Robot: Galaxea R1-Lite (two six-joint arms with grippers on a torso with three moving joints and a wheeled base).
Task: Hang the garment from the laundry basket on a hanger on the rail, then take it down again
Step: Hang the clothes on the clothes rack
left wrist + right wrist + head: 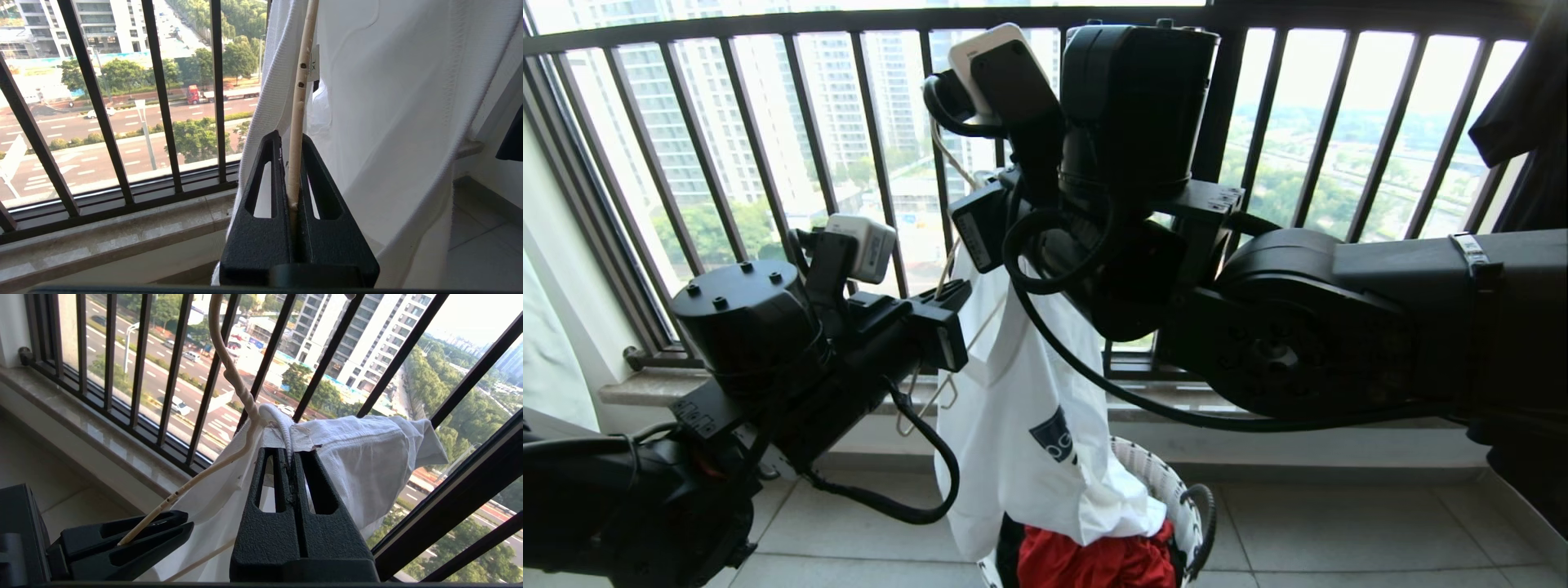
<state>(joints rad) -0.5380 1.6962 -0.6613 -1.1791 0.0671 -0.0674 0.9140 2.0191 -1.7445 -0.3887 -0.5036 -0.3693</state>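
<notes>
Nearest my head camera, my right gripper (291, 457) is clamped on the garment's (1029, 408) ribbed neckband, holding it up before the window railing (768, 122). My left gripper (291, 151) is closed on one arm of the hanger (229, 371), beside that neckband. Below, the garment's hem drapes into the laundry basket (1168, 482), over a red cloth (1094, 559).

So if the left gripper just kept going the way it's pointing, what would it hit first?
Probably the T-shirt, just past the left gripper, which is shut on the hanger; depth is hard to judge.
</notes>
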